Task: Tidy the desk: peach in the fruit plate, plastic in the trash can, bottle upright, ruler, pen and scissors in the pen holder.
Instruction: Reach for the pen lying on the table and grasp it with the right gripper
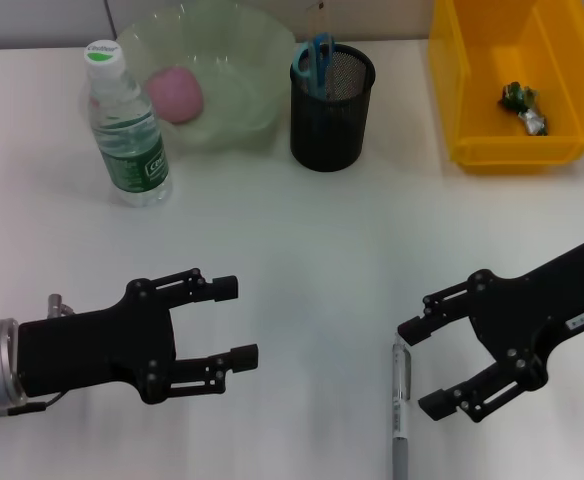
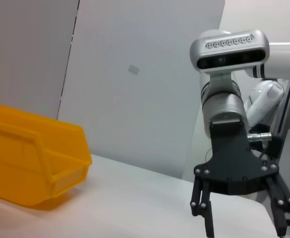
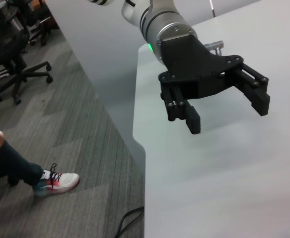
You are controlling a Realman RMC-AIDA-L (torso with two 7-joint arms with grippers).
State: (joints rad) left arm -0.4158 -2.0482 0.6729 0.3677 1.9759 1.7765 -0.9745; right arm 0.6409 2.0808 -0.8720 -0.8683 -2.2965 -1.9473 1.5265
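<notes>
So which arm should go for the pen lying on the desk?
Right. The right pincer is open directly beside the pen; the left pincer, also open, sits farther away across the desk.

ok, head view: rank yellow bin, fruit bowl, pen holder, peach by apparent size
1. fruit bowl and yellow bin: look about equal, and the bin is cut off by the frame, so no ranking.
2. pen holder
3. peach
</notes>
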